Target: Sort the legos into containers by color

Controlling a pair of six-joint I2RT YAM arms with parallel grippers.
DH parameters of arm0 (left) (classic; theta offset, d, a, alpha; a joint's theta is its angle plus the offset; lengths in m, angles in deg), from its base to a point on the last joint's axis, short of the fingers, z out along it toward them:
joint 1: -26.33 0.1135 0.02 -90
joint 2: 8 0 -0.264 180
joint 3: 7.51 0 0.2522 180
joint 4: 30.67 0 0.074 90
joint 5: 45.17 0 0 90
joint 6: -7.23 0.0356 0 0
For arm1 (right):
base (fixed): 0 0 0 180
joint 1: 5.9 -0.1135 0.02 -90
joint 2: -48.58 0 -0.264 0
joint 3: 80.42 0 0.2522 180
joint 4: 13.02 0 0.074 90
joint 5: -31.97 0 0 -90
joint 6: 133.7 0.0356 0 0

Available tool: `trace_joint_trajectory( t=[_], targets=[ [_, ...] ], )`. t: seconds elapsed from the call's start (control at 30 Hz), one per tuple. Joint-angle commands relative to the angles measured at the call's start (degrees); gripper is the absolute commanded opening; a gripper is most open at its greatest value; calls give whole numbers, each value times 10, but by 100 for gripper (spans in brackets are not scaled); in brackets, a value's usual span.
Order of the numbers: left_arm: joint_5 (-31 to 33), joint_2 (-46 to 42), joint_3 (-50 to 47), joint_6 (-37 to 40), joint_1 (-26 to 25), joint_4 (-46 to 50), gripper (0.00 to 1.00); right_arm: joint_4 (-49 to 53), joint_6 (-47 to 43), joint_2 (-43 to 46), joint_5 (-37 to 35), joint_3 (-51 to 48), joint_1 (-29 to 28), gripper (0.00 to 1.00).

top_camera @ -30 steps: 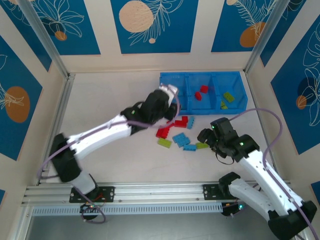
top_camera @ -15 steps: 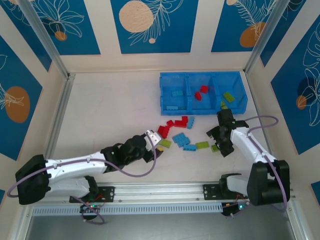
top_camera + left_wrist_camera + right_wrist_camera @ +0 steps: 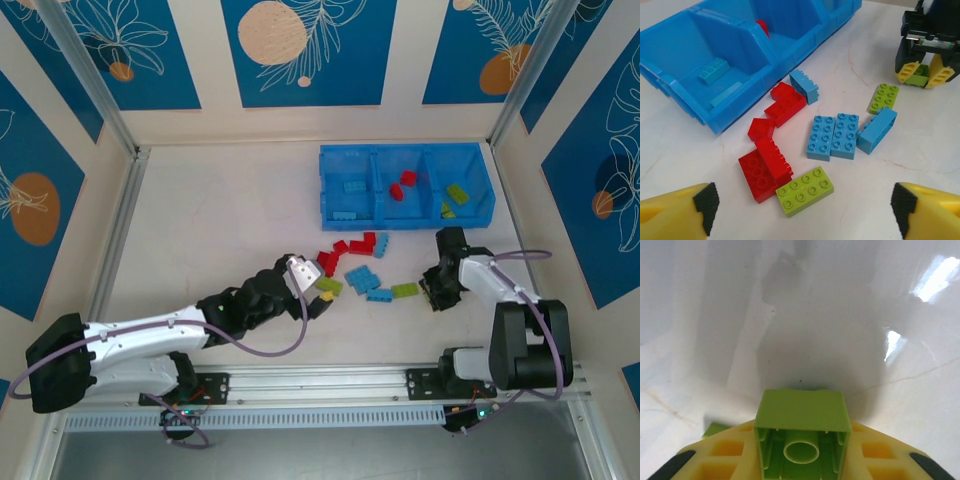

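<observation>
Loose legos lie in a pile on the table: red ones (image 3: 345, 250), light blue ones (image 3: 362, 280) and lime green ones (image 3: 405, 290). My left gripper (image 3: 315, 283) hovers open at the pile's near left, its yellow fingers (image 3: 677, 212) wide on either side of a green eight-stud brick (image 3: 805, 190) that rests against a red brick (image 3: 765, 167). My right gripper (image 3: 802, 460) is shut on a small green lego (image 3: 802, 435), low over the table to the right of the pile (image 3: 432, 292). The blue tray (image 3: 333, 160) holds light blue (image 3: 350, 187), red (image 3: 405, 180) and green (image 3: 457, 193) bricks in its left, middle and right compartments.
Patterned walls and aluminium posts (image 3: 105, 110) enclose the table. Bare tabletop stretches left of the tray and pile (image 3: 220, 210). The tray's front wall (image 3: 740, 112) stands just beyond the red bricks. The right gripper with its green brick (image 3: 917, 75) shows in the left wrist view, upper right.
My left arm pulled back from the tray's front and came down to the near left of the pile. My right arm changed pose, its gripper staying right of the pile.
</observation>
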Motion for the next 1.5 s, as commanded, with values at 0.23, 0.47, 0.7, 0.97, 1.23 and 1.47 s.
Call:
trace_joint_trajectory(
  t=[0.23,0.47,0.7,0.97,1.23,1.47],
  targets=[
    [24,-39,-27,-1,-1,-36,100,-87,-189,131,-109,131,8,27],
    [39,-44,-26,1,-1,-29,100,-51,-221,-177,-78,402,96,24],
    [42,-53,-26,2,-1,-22,100,42,-254,-387,-25,649,106,59],
    [52,-56,-23,-4,-1,-17,100,54,-252,-281,-7,582,91,74],
    [79,-56,-22,-5,-1,-10,100,-63,-279,50,51,237,-12,74],
    [77,-67,-26,-4,-1,-12,100,-7,-289,186,-38,76,-246,73]
  ],
)
